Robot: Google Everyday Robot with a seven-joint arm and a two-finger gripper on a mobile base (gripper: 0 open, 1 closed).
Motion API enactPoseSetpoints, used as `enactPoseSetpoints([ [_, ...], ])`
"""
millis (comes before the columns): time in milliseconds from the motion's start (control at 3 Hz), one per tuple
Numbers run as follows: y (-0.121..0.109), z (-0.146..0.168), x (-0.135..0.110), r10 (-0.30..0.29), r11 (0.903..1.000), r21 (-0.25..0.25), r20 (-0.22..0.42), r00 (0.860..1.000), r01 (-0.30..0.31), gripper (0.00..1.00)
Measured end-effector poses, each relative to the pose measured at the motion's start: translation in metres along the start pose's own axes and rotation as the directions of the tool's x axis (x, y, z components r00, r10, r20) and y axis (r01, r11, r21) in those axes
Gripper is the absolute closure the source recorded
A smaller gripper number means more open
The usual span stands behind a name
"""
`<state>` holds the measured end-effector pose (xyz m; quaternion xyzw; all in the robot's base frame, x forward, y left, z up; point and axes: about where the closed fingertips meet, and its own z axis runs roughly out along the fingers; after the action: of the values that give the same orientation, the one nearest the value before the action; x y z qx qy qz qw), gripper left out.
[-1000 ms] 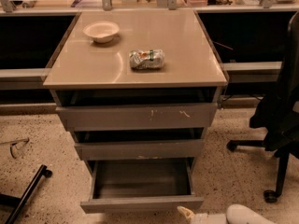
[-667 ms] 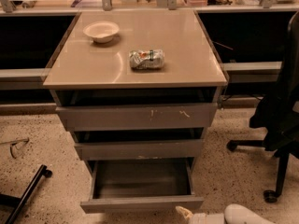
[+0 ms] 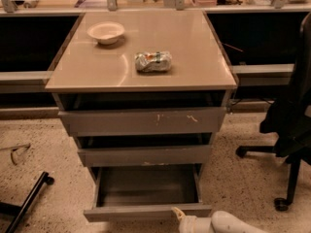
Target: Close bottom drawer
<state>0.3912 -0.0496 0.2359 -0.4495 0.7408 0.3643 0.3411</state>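
step: close bottom drawer | bottom drawer (image 3: 146,187) stands pulled out at the cabinet's foot, front panel nearest us | gripper (image 3: 179,213) low, just at that panel's right half; we judge it set there to push inward | spread or closed: we cannot tell | white bowl (image 3: 106,32) on the cabinet top, well apart
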Motion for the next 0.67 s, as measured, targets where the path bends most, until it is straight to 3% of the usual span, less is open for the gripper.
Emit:
enactPoseSetpoints([
  [333,-0.0159,0.0187,0.0136,-0.008,0.9997,0.024,-0.004,1.0,0.008,0.0],
  [667,-0.0159,0.0187,0.0136,-0.008,0.9997,0.024,-0.004,1.0,0.008,0.0],
])
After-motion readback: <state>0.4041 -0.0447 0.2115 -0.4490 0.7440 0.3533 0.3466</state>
